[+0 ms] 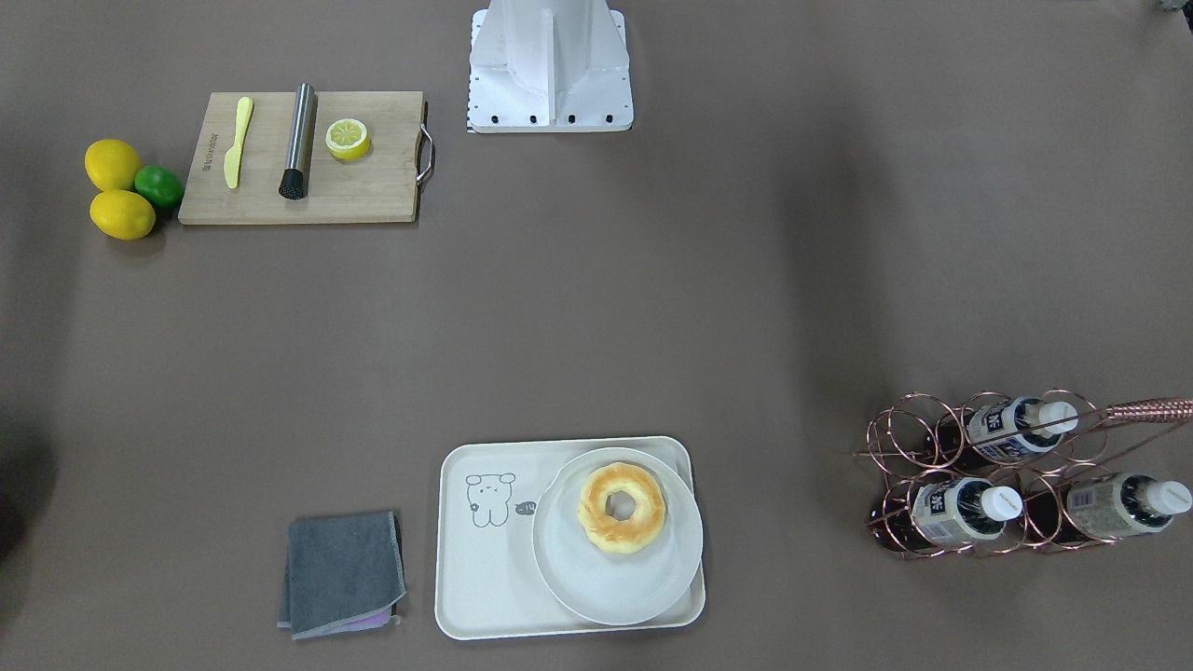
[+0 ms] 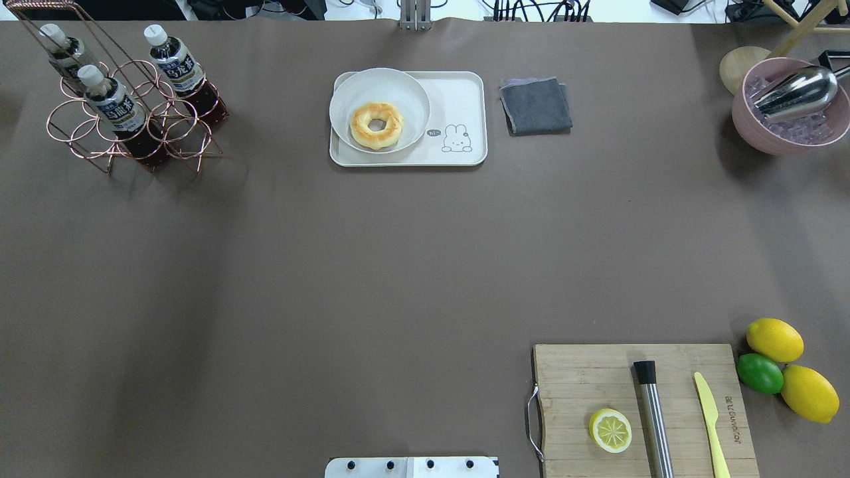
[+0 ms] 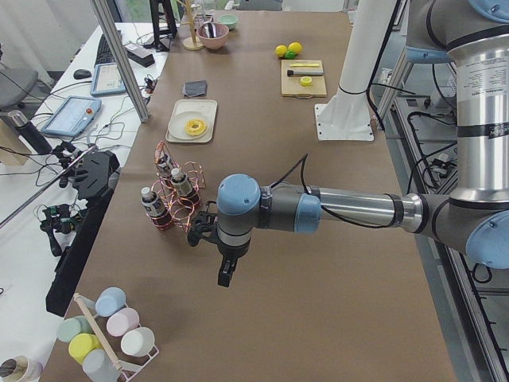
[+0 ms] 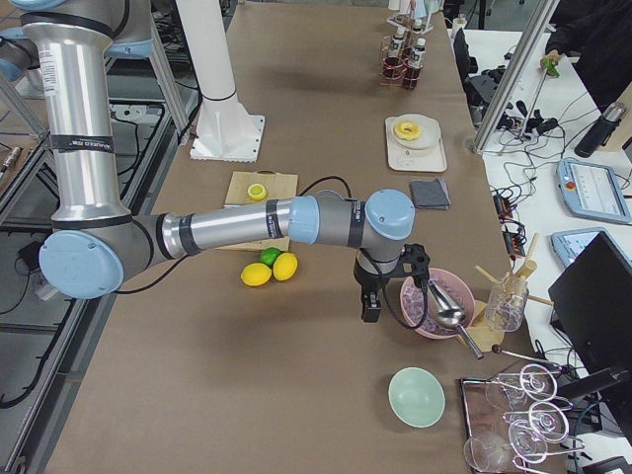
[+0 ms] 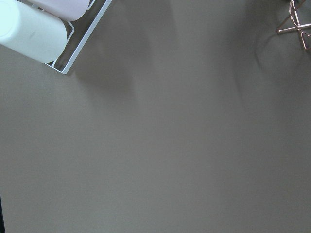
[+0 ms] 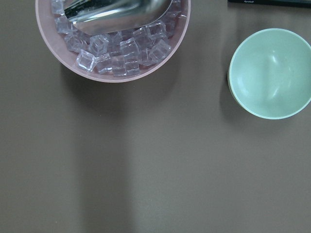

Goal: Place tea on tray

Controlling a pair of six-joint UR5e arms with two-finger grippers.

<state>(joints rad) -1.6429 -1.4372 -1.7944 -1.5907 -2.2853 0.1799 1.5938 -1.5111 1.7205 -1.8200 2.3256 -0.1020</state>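
Two tea bottles with navy-and-white labels (image 2: 176, 66) (image 2: 118, 106) lie slanted in a copper wire rack (image 2: 80, 133) at the table's far left; they also show in the front view (image 1: 960, 510) (image 1: 1011, 427). A third bottle, with a paler grey label (image 1: 1114, 505), lies beside them. The cream tray (image 2: 458, 93) (image 1: 485, 578) holds a white plate (image 2: 405, 86) with a doughnut (image 2: 376, 125). My left gripper (image 3: 226, 274) hangs just beside the rack; my right gripper (image 4: 370, 311) hangs beside the pink ice bowl (image 4: 427, 301). Both are wide open.
A grey cloth (image 2: 535, 105) lies right of the tray. A wooden board (image 2: 637, 411) carries a lemon half, a muddler and a yellow knife, with lemons and a lime (image 2: 760, 373) beside it. A green bowl (image 6: 269, 73) and a rack of pastel cups (image 5: 34, 29) stand at the table's ends.
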